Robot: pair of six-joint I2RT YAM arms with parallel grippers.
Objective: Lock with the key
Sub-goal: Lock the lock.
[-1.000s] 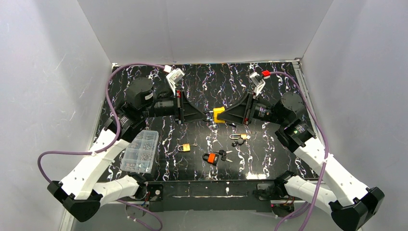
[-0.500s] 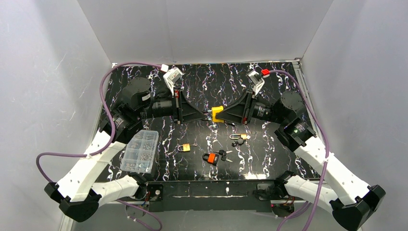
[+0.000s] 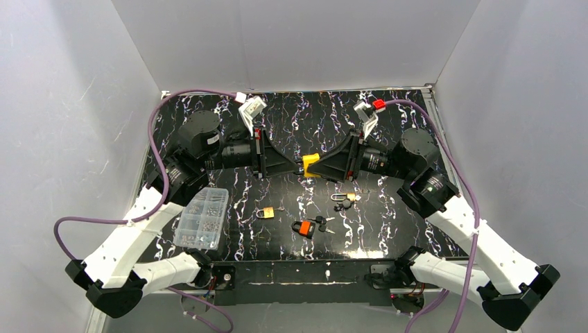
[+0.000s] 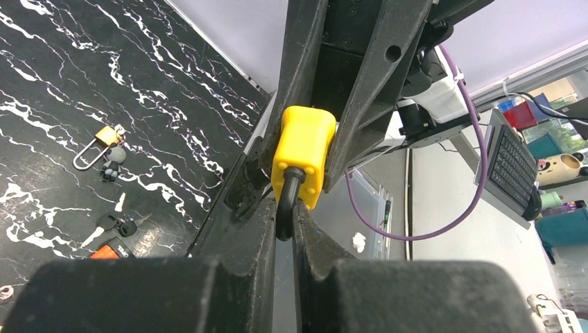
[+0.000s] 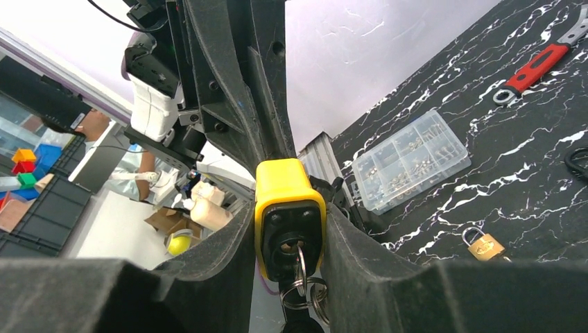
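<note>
Over the table [image 3: 312, 121], right gripper [image 5: 290, 222] clamps the padlock [image 5: 281, 184], left gripper [image 4: 286, 216] pinches its shackle [image 4: 288, 191].
Only the right wrist view shows the key [image 5: 300, 262].

Top cam: high, behind arm bases at 6 o'clock, looks down on whole surface [image 3: 388, 229]. L wrist cam: v. close, sights along left fingers [image 4: 236, 257], surface at 9 o'clock. R wrist cam: likewise along right fingers [image 5: 208, 263], surface at 3 o'clock. Wrist cams face each other. All 3 share the yellow padlock [image 3: 311, 164] [image 4: 303, 156] [image 5: 288, 208].

Plain white walls [image 3: 291, 41], black marbled tabletop [image 3: 315, 114]
</note>
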